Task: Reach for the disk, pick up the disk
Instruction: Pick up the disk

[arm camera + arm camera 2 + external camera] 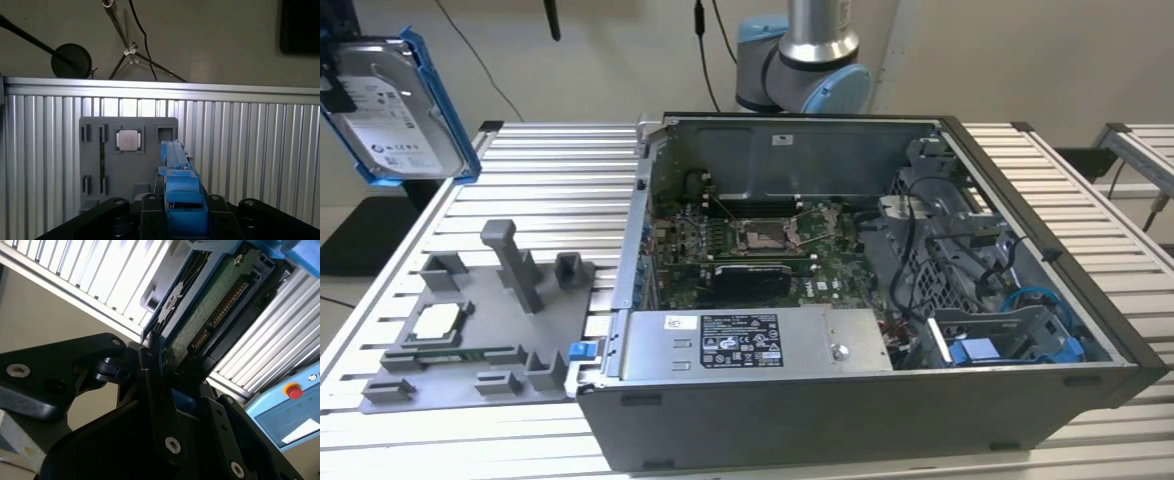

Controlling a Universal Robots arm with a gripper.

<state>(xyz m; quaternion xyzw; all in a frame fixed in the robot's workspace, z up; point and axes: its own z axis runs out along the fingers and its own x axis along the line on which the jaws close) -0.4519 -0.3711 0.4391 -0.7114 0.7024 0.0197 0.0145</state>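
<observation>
Exterior view: disk (394, 110) partly cut off at picture edge, raised well clear of desk (547, 165). First wrist view: claw (183, 211) clenched on disk's blue frame, edge-on.

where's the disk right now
The disk hangs in the air at the exterior view's far left, above the grey fixture plate and left of the open computer case; the first wrist view shows it clamped in the tool.
</observation>
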